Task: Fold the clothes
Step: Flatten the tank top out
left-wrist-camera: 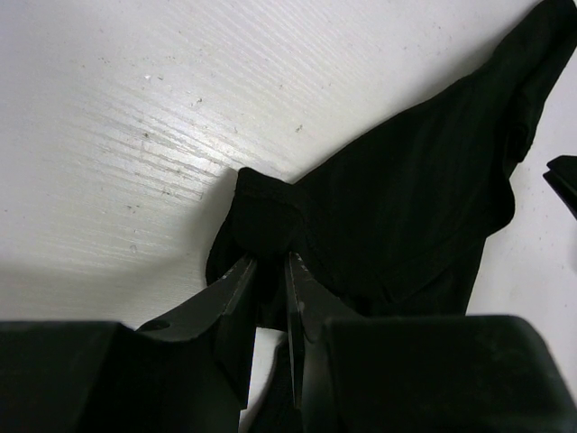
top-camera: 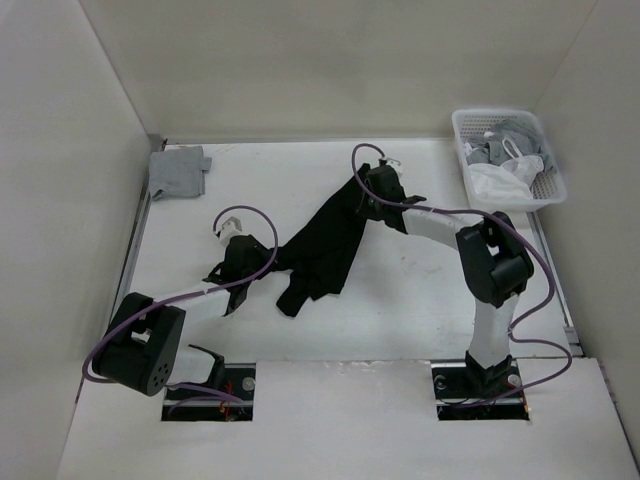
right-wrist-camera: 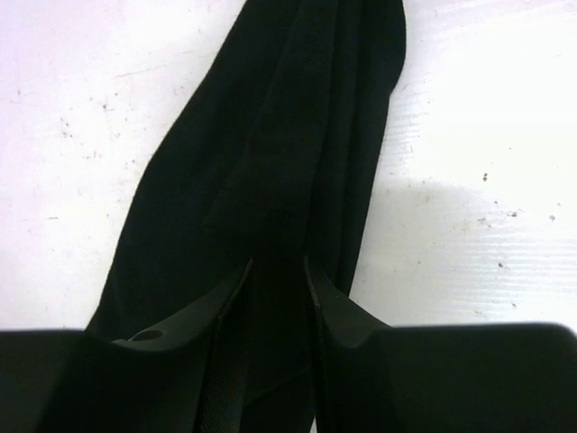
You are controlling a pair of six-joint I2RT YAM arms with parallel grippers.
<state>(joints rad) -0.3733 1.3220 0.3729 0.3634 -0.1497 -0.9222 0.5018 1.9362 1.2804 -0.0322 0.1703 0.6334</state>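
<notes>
**A:** Where's the garment?

**B:** On the white table (top-camera: pixel 420 300), mid-frame in the overhead view. The clothes (top-camera: pixel 325 240) lie as one bunched black band, running from right of centre down toward lower left. The basket (top-camera: pixel 462 125) in the upper right and the grey cloth (top-camera: pixel 178 170) in the upper left are well apart from it.

**A:** And the claws?

**B:** The left gripper (left-wrist-camera: pixel 269 262) has its jaws nearly together, pinching a knuckle of fabric at the band's lower end. The right gripper (right-wrist-camera: pixel 278 266) stands nearly closed astride the upper end. Cloth fills the gap, but I can't tell whether it's clamped or just lying there.

**A:** So how should this step be done?

**B:** I'd judge this to be the spreading-out step. Secure the right hold first, preferably on an edge rather than a mid-fold. Then draw the two ends apart, low over the table, gently enough that the left pinch doesn't slip.

**A:** What's unclear?

**B:** It's black on black, so sleeves, collar and hem don't separate in any view. The right arm covers the band's upper tip, and both wrist views cut the fabric off at their edges.
</notes>
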